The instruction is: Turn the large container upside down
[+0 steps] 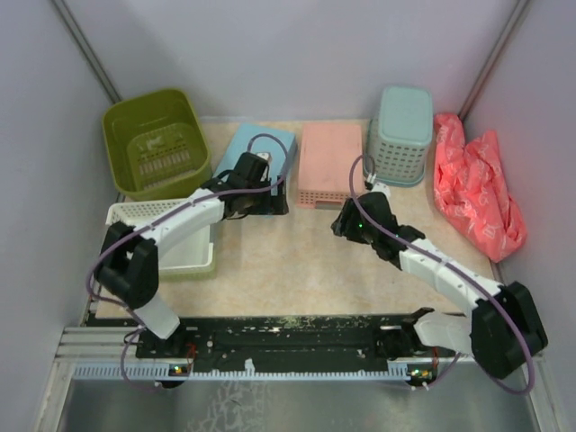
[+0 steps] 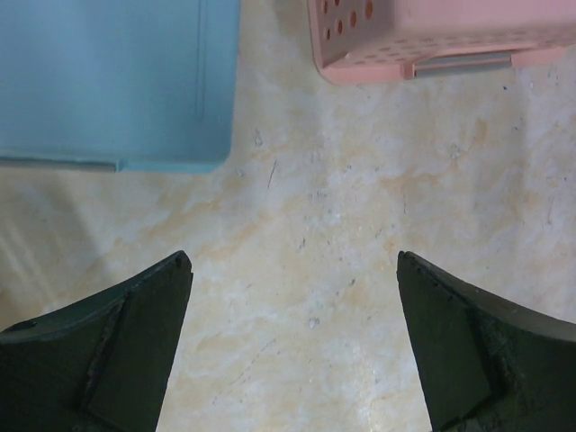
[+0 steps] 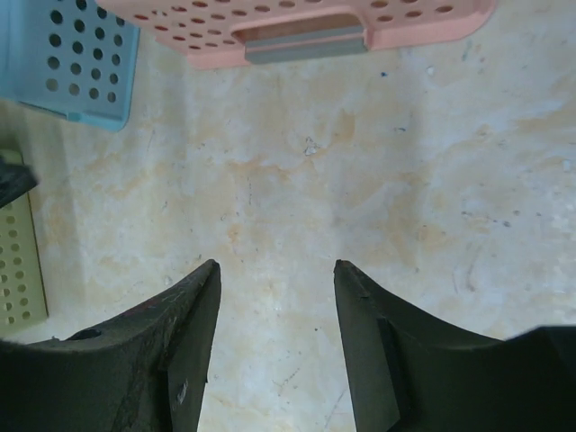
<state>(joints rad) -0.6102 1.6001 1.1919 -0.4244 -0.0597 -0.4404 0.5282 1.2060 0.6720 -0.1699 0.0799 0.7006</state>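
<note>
The large container [image 1: 121, 135] is a deep olive-green tub at the far left corner. It stands upright with its open side up, and its slotted bottom shows inside. It is out of both wrist views. My left gripper [image 1: 273, 202] is open and empty, right of the tub, low over bare table between a blue container and a pink basket; its jaws stand wide apart in the left wrist view [image 2: 293, 261]. My right gripper [image 1: 345, 222] is open and empty over the middle of the table, and shows in the right wrist view [image 3: 277, 265].
A flat blue container [image 1: 270, 144] [image 2: 108, 81] and a pink perforated basket [image 1: 329, 162] [image 2: 432, 36] [image 3: 306, 27] lie upside down at the back. A teal lattice basket [image 1: 402, 135] stands inverted at back right, beside a red plastic bag [image 1: 477, 184]. A pale-green tray [image 1: 193, 261] lies under my left arm.
</note>
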